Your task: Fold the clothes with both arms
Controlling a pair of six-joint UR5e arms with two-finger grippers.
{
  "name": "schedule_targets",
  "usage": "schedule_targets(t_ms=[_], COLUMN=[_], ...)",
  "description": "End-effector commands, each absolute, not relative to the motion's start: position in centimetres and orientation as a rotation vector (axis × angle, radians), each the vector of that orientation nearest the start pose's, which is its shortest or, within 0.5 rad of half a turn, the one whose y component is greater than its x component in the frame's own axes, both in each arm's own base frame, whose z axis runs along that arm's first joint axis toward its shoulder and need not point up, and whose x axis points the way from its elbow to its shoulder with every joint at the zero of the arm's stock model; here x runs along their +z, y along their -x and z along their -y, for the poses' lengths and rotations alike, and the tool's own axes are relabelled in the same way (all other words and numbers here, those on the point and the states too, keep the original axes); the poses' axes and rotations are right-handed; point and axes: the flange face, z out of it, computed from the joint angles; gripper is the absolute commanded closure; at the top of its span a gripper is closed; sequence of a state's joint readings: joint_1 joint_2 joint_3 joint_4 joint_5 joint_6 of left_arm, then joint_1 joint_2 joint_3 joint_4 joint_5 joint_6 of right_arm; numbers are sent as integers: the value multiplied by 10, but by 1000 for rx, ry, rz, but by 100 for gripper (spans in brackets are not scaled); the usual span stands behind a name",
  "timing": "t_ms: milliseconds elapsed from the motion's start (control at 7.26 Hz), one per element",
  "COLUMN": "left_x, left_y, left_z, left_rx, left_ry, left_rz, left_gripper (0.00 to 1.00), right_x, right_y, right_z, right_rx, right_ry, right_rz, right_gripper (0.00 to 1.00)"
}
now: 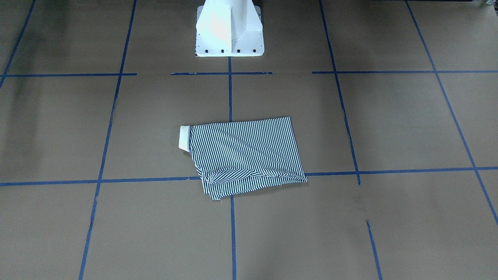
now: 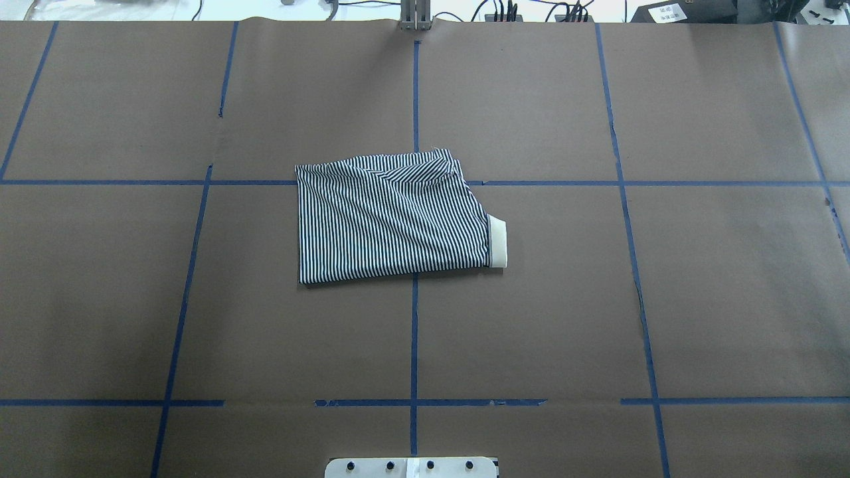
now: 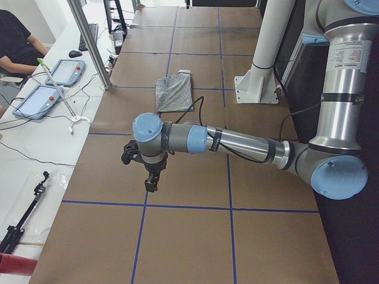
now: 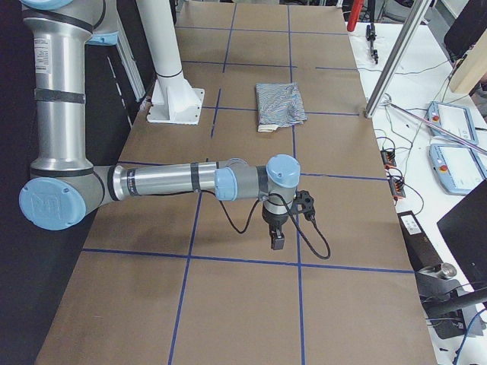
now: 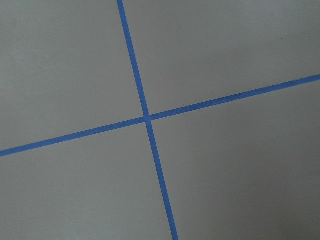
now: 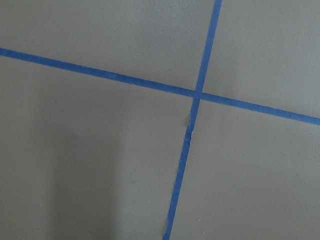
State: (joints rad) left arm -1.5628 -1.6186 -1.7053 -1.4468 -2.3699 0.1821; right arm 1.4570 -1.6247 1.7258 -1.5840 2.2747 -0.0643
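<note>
Shirt (image 2: 395, 216) lies folded, job looks done | left gripper (image 3: 152, 183) and right gripper (image 4: 277, 242) far away, cannot tell if open | next: maybe tidy one edge

- Bare table (image 2: 531, 299) lies open on every side of the folded shirt (image 2: 392, 219) at its middle.
- My pedestal (image 1: 229, 31) stands at my edge, a metal post (image 3: 89, 41) at the far edge.
- My left pincer (image 3: 152, 180) and right pincer (image 4: 277, 242) hang over the table's ends, well apart from these.
</note>
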Motion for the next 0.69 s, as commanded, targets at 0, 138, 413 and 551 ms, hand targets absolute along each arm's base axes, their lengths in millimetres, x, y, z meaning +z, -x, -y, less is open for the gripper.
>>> schedule_targets(t_ms=[0, 138, 413, 551], left_x=[582, 577, 574, 573], left_y=[57, 57, 55, 54], left_z=[518, 519, 519, 519], left_rx=[212, 218, 219, 220], left_ry=[-147, -155, -160, -164], left_rz=[-800, -799, -829, -841], left_gripper=[0, 0, 0, 0], right_x=[616, 622, 620, 619], right_y=[-6, -7, -6, -6], right_z=[480, 479, 480, 481], right_rx=[-204, -195, -199, -202], right_ry=[-49, -36, -44, -48], right_rz=[809, 818, 818, 817], right_gripper=[0, 0, 0, 0])
